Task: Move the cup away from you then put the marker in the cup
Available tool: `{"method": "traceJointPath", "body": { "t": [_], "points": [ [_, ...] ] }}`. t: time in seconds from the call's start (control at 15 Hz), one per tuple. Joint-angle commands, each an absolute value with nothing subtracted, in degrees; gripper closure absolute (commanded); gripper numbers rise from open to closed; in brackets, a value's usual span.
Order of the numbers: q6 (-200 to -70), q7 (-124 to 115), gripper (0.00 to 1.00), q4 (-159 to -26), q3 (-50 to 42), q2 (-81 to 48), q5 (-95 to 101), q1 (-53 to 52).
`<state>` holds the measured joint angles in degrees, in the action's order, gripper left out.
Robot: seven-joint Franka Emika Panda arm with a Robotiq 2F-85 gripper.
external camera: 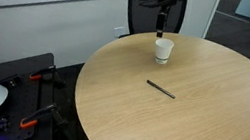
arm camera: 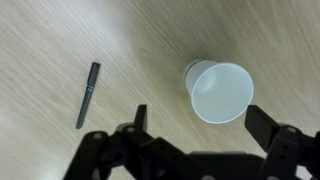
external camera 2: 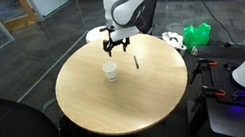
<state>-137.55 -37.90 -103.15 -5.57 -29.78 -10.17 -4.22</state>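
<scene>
Pincer (arm camera: 200, 125) spread wide, gripping nothing, poised over the cup (arm camera: 218, 92).
Your cup stands upright, mouth open to take the marker (arm camera: 88, 95), which lies flat near the cup, untouched, on the round wooden table (external camera: 209, 114).

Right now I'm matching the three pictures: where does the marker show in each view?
Exterior view: the marker lies centre frame, nearer the camera than the cup.
Exterior view: the marker sits right of the cup.
Wrist view: the marker at left, the cup at right.
Shared landmark: the white cup.
</scene>
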Motion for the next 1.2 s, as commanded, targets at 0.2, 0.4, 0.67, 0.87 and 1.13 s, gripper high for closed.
{"method": "traceJointPath", "body": {
  "t": [0.2,0.4,0.67,0.87,1.13],
  "points": [
    [-141.5,-40.8,0.0,-109.7,-8.2,-27.0,-9.6,-3.5],
    [-144.9,-40.5,0.0,-110.7,-9.0,-28.8,-9.9,-2.5],
    [-147.0,-40.5,0.0,-111.6,-9.5,-31.4,-10.7,-1.3],
    [-148.0,-40.2,0.0,-112.0,-9.6,-33.2,-11.2,-0.5],
    [-148.8,-39.3,0.0,-112.0,-9.1,-35.4,-12.7,0.9]
  ]
}}
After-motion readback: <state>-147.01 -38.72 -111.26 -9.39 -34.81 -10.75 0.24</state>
